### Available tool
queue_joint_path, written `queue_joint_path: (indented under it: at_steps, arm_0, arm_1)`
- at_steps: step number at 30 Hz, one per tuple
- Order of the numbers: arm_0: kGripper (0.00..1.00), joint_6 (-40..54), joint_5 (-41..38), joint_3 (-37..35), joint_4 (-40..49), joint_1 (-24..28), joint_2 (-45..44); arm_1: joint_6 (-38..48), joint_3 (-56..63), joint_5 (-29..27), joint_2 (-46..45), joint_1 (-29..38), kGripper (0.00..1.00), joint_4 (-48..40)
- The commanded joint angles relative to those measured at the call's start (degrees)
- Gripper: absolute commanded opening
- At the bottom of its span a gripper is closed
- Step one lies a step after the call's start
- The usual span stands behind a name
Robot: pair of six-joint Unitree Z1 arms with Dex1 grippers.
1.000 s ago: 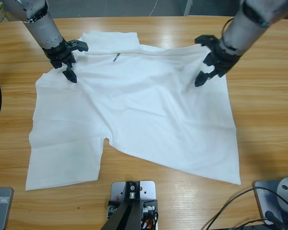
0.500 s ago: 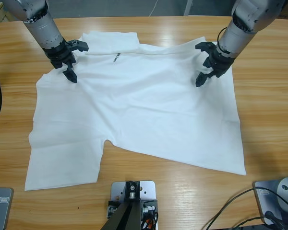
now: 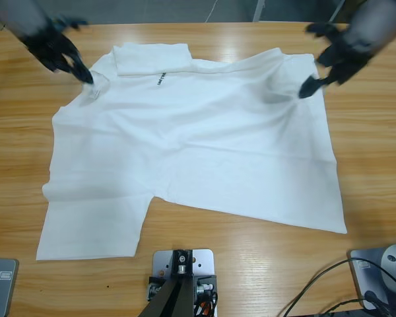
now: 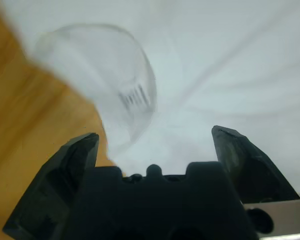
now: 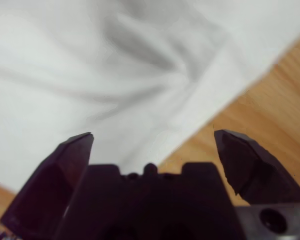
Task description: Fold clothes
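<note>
A wrinkled white cotton T-shirt [image 3: 191, 145] lies spread on the long wooden bench [image 3: 369, 158] between two wide, empty claws, left claw [image 3: 59, 53] at its collar edge, right claw [image 3: 330, 63] at its side hem; soft and limp, it looks best pinched at edges.

White T-shirt [image 3: 198, 152] with tiny dark print lies on a light-brown wood-grain table [image 3: 369, 172].
</note>
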Motion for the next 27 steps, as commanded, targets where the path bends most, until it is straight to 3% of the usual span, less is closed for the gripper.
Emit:
queue_joint_path:
  at_steps: [1, 4, 7, 9, 16, 21, 27]
  arm_0:
    - [0.964, -28.2, -14.7, 29.5, 1.6, -4.0, -27.0]
    - [0.964, -35.2, -19.0, 48.3, -6.4, -4.6, -38.7]
    - [0.964, -40.8, -19.3, 59.4, -10.4, -5.3, -47.5]
    - [0.964, -46.5, -19.4, 64.2, -13.3, -8.8, -51.7]
    - [0.968, -62.3, -9.1, 70.0, -17.5, -29.7, -51.1]
    - [0.964, -65.9, -3.8, 69.5, -20.9, -33.5, -42.9]
    - [0.935, -72.1, -2.9, 73.7, -33.0, -36.4, -35.5]
  arm_1:
    - [16.7, 19.5, 6.2, -23.8, 7.8, 1.0, 3.9]
    - [24.4, 27.5, 6.4, -26.9, 13.7, 1.0, 0.0]
    - [30.1, 30.9, 6.5, -30.3, 18.0, 1.0, -0.6]
    - [32.7, 32.7, 6.3, -31.8, 20.4, 1.0, -0.6]
    - [38.1, 37.4, 5.8, -36.4, 25.6, 0.991, -0.6]
    - [38.5, 38.6, 4.9, -38.8, 25.7, 0.987, -0.9]
    - [38.7, 38.7, 4.3, -37.5, 25.7, 0.982, -1.7]
